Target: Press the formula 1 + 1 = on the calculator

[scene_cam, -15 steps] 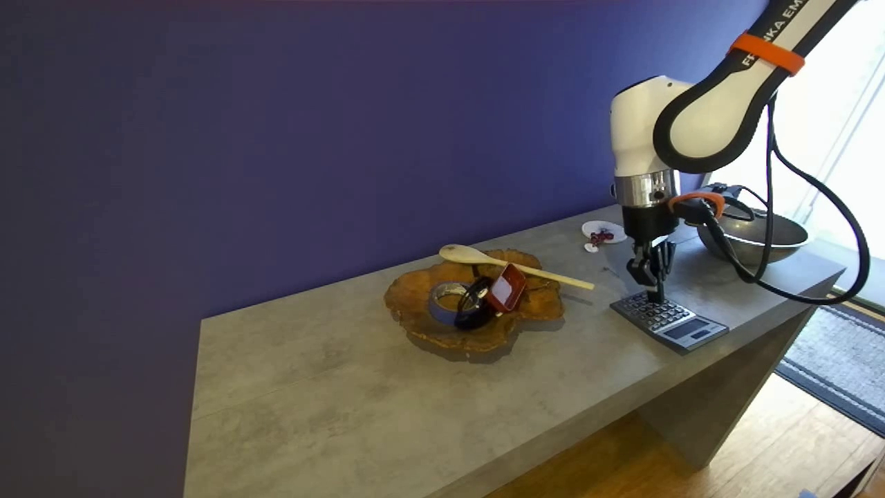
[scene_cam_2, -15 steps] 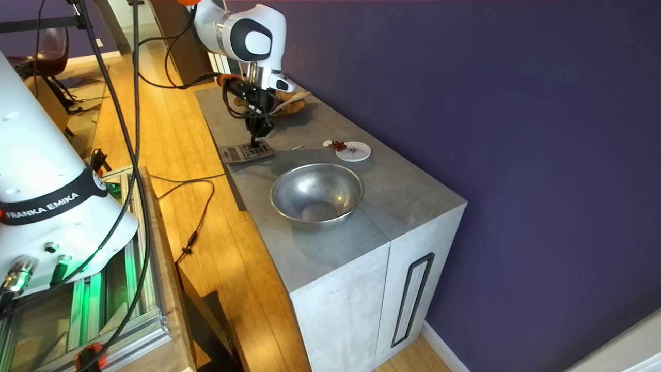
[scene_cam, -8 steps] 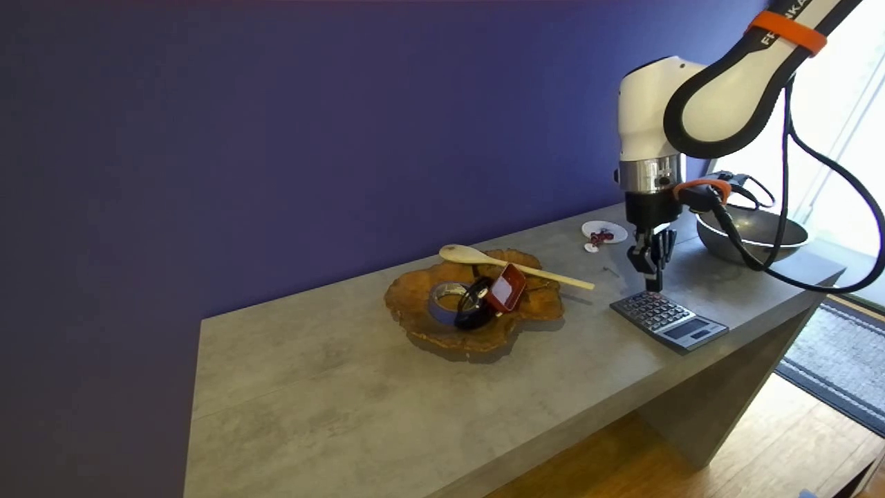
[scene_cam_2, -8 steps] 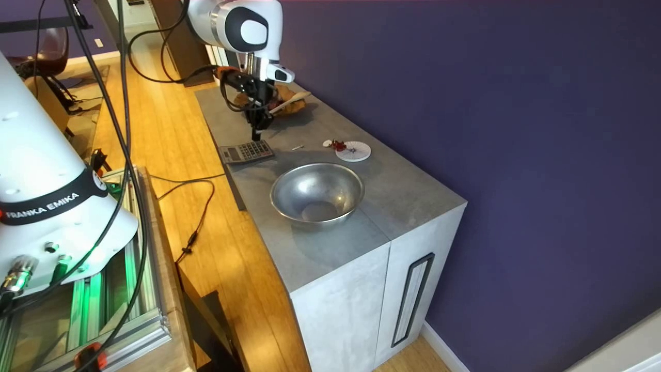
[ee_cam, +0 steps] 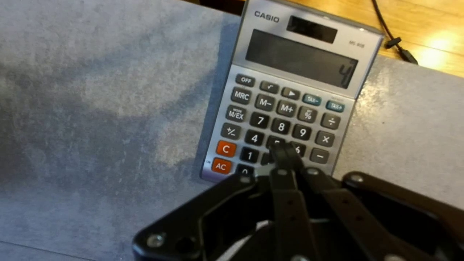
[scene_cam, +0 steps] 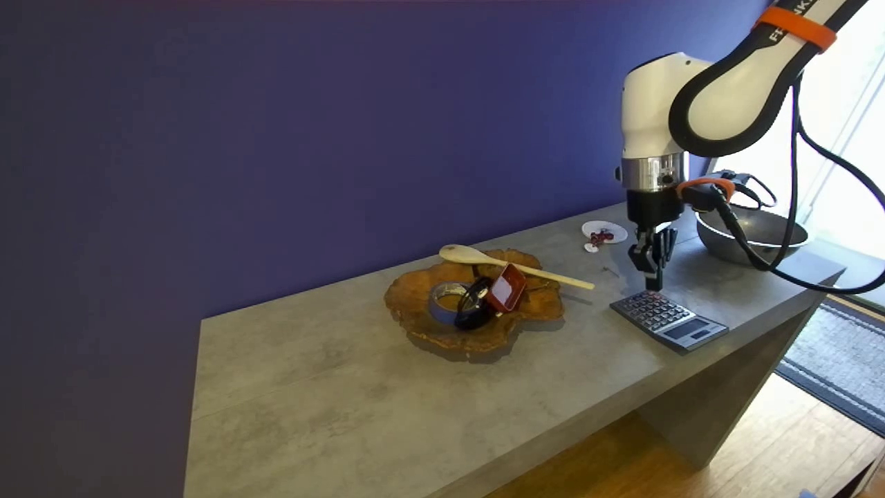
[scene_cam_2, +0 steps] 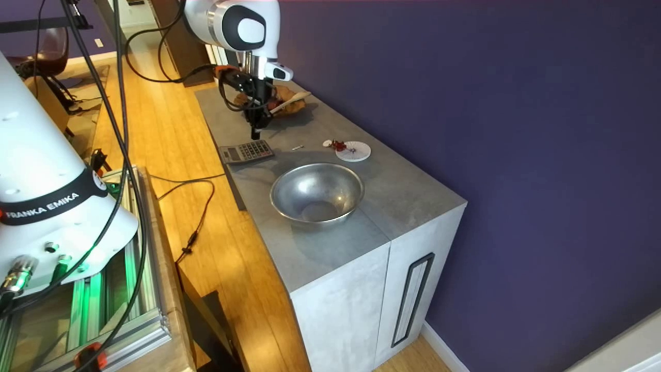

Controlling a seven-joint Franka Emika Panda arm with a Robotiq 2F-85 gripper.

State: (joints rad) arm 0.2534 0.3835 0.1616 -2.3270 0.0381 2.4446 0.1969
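1. Exterior views, both of them, show me the long grey desk (scene_cam: 325, 401), its back edge along the purple wall (scene_cam: 311, 138).
2. The white arm (scene_cam: 650, 111) reaches over it, wrist upright, which ought to suit a straight poke.
3. Metal bowl (scene_cam_2: 316, 192): towards the desk's short end edge, well apart from the work.
4. Calculator (scene_cam: 668, 321): keys (ee_cam: 281, 125) up at the desk's front edge, screen end outermost. I'd press straight down and gently; a sideways shove could send it over.
5. Gripper (scene_cam: 654, 283): pressed together into one blunt prod, hanging just above the calculator, apparently not touching. Best kept like that; spread, it would likely catch two keys.
6. Screen (ee_cam: 301, 58): seems to read 4, so I'd want that wiped before entering the sum.
7. The wrist view puts the prod by the 5 key (ee_cam: 275, 140) and 6 key (ee_cam: 298, 148), though that slant may mislead. The C key (ee_cam: 226, 148) and 1 key (ee_cam: 249, 154) show uncovered; plus and equals I can't see. One key per push, full lift, check the screen, then shift.
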